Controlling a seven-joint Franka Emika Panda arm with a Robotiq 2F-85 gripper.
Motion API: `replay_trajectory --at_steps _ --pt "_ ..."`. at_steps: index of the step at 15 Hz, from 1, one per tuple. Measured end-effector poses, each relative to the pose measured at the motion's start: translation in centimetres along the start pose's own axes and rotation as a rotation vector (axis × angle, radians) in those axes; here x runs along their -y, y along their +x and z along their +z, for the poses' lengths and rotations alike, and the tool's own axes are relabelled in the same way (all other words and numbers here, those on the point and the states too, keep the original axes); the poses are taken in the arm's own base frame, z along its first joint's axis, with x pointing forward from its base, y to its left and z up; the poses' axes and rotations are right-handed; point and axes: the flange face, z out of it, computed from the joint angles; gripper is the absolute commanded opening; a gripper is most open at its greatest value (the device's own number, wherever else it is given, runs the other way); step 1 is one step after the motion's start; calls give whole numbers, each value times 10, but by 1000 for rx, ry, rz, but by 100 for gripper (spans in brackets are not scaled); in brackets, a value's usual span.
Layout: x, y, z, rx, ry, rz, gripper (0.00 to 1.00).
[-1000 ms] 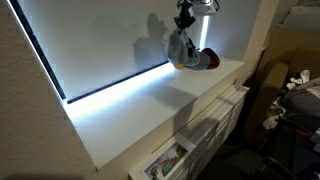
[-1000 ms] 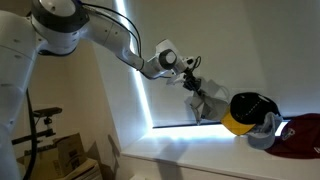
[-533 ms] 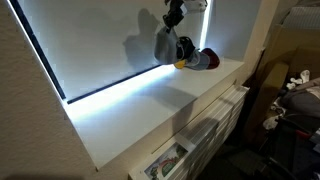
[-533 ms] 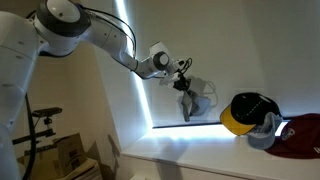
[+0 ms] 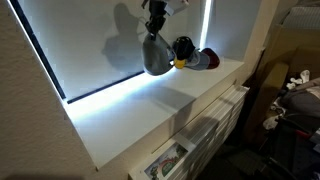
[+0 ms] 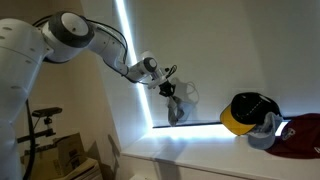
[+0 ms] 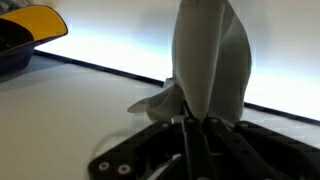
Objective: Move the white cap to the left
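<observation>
My gripper [image 5: 155, 24] is shut on the white cap [image 5: 155, 53], which hangs limp below it in the air above the white sill. It shows in both exterior views, as a pale-grey fold [image 6: 178, 104] under the gripper [image 6: 167, 88]. In the wrist view the cap [image 7: 212, 62] rises from between the closed fingers [image 7: 197, 124]. The dark cap with yellow brim [image 6: 245, 112] rests on the sill farther along, apart from the white cap; its yellow brim [image 7: 28, 28] shows at the wrist view's corner.
The white sill [image 5: 150, 110] runs below a bright window blind [image 5: 90, 45]. A dark red item [image 6: 302, 134] lies beside the dark cap. A radiator [image 5: 215, 125] sits under the sill. Clutter [image 5: 295, 95] stands on the floor nearby.
My gripper has carried the white cap along the sill, away from the dark cap, and the gap between the two caps has widened.
</observation>
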Motion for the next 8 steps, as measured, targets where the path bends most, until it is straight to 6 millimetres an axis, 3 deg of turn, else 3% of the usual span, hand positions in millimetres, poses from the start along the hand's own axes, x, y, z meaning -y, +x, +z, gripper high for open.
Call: replay_trajectory --at_steps 4,8 --pt "50 11 24 73 -29 -137 1" --pt "79 18 39 93 -29 -265 1"
